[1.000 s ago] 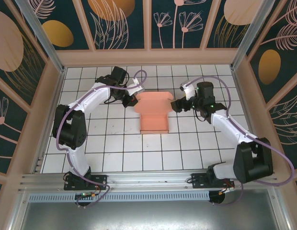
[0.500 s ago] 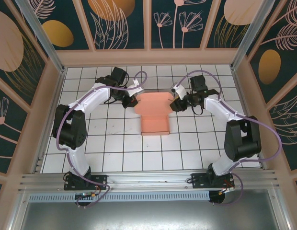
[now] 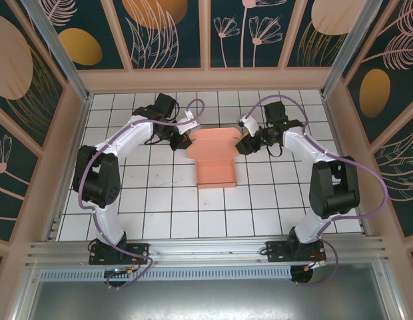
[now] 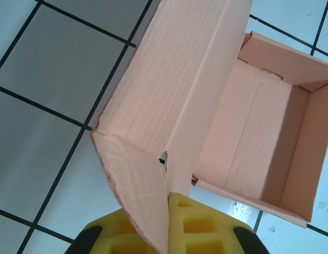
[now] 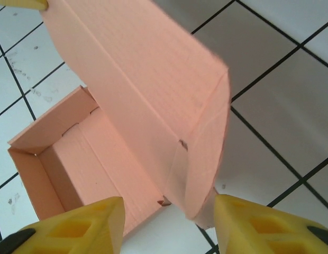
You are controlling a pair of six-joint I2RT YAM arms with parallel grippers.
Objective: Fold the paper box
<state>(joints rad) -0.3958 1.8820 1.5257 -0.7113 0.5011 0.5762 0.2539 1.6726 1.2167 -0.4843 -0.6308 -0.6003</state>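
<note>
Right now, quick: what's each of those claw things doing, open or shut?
Left gripper: shut, pinching a lid flap of the paper box.
Right gripper: open, straddling the lid's other end.

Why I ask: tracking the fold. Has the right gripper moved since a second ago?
Yes: the right gripper shifted slightly toward the left gripper, judged against the floor tiles.

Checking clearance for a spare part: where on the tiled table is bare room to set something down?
Free: the tiled table between the arm bases and the paper box, and the row along the back wall. Crowded: the box's far end, flanked by the left claw and right claw.
</note>
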